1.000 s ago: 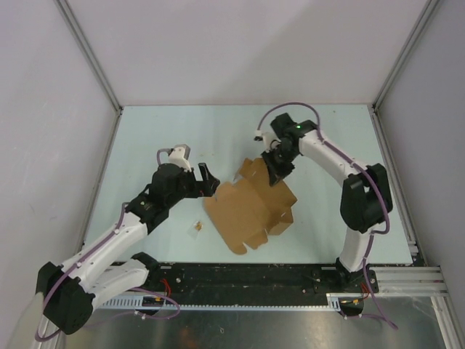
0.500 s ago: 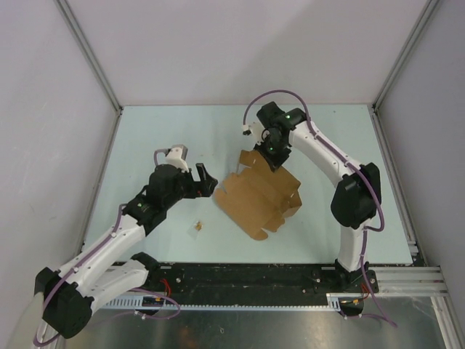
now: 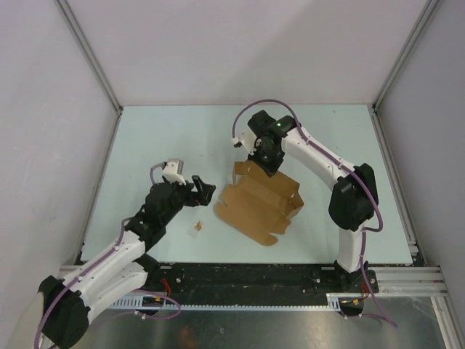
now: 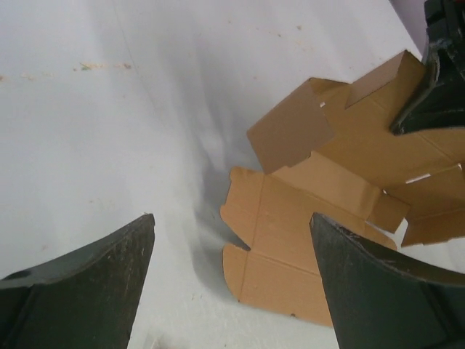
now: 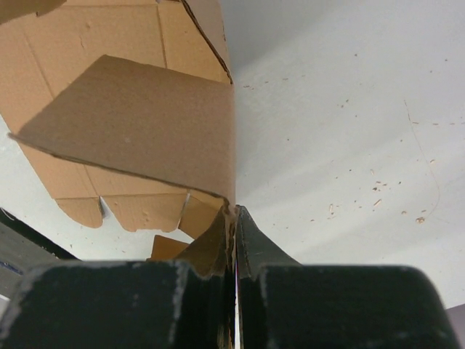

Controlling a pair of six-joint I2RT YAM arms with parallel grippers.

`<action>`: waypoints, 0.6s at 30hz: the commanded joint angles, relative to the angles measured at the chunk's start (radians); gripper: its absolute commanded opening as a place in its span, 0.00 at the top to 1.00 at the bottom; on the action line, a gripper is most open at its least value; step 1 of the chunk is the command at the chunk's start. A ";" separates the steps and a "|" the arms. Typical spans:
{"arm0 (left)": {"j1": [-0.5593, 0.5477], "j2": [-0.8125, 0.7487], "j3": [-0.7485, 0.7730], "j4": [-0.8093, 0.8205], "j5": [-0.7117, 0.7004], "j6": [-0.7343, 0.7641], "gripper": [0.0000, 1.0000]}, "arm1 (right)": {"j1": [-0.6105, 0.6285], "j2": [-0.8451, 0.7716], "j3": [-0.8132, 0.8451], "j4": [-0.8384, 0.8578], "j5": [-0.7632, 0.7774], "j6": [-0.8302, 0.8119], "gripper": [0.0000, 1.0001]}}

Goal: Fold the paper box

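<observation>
Paper box (image 3: 258, 205): flat brown sheet lying mid-table (image 3: 167, 138), probably light, floppy at its creases and quick to slide; your right gripper (image 5: 234, 218) pinches its far flap, your left gripper (image 3: 205, 187) is spread just beside its left edge, so take hold there.

1 tiny brown scrap (image 3: 197, 227) on the pale table (image 3: 145, 145)

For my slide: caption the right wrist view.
Right end effector pinching a raised flap of the paper box.
</observation>
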 commanded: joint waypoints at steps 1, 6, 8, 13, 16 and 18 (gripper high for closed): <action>0.006 -0.029 -0.102 0.348 0.090 0.066 0.08 | 0.004 -0.061 -0.021 0.027 -0.046 -0.064 1.00; 0.006 0.025 -0.162 0.532 0.142 0.149 0.09 | 0.016 -0.058 -0.047 0.044 -0.053 -0.073 0.99; 0.006 0.052 -0.178 0.583 0.159 0.177 0.09 | 0.019 -0.061 -0.053 0.044 -0.050 -0.075 0.98; 0.006 0.077 -0.192 0.655 0.185 0.208 0.09 | 0.051 -0.087 -0.119 0.095 0.035 -0.078 0.98; 0.005 0.086 -0.199 0.664 0.195 0.208 0.10 | 0.057 -0.125 -0.157 0.152 0.068 -0.066 0.96; 0.006 0.089 -0.205 0.667 0.202 0.208 0.10 | 0.059 -0.141 -0.162 0.165 0.054 -0.058 0.92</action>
